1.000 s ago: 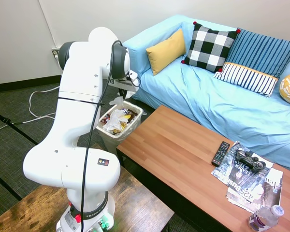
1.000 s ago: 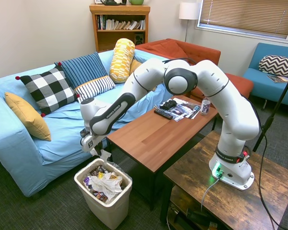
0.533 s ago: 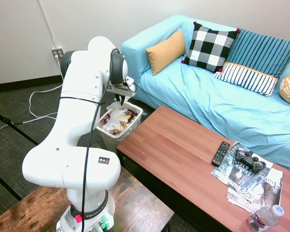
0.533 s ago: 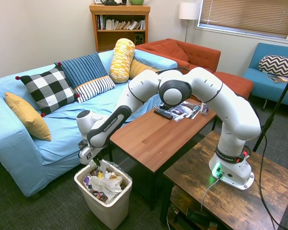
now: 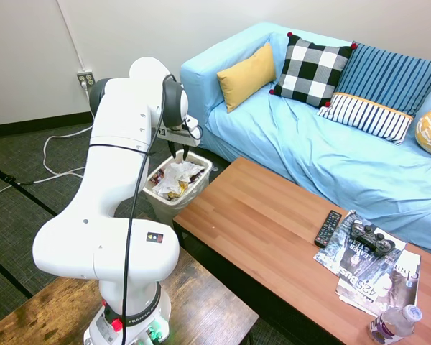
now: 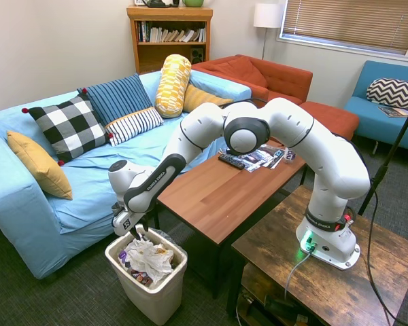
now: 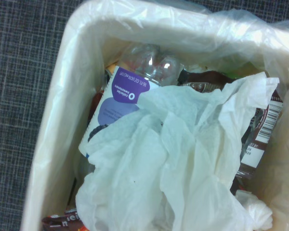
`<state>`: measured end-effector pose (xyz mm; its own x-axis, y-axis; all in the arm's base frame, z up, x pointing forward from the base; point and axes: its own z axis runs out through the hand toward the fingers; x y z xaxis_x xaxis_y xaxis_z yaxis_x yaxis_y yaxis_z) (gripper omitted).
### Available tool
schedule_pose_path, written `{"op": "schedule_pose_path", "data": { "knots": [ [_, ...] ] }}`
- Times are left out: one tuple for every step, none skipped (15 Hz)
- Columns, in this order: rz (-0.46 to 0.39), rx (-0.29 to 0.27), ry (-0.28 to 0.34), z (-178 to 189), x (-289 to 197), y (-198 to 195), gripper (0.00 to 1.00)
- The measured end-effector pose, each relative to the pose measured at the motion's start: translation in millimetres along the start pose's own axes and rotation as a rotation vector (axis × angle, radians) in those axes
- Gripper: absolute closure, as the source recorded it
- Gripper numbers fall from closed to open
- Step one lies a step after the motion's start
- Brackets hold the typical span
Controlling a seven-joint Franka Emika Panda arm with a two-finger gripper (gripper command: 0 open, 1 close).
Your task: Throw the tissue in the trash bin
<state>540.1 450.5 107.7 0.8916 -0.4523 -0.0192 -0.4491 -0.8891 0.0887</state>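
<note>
Hand [image 6: 134, 233] fingers' spread over trash bin [image 6: 164, 291] indiscernible

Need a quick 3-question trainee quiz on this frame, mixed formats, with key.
1. True or false: the tissue lies inside the trash bin.
2. The gripper is: A) over the table, B) just above the bin, C) by the sofa cushions.
3. Fill in: the remote lies on the wooden ___.

Key: 1 true; 2 B; 3 table.
</note>
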Motion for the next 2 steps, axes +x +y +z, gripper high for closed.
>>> {"op": "schedule_pose_path", "data": {
  "knots": [
    [0.004,-0.001,0.005,-0.6,-0.5,-0.4,0.00],
    [0.008,-0.002,0.008,-0.6,-1.2,-0.7,0.00]
  ]
}}
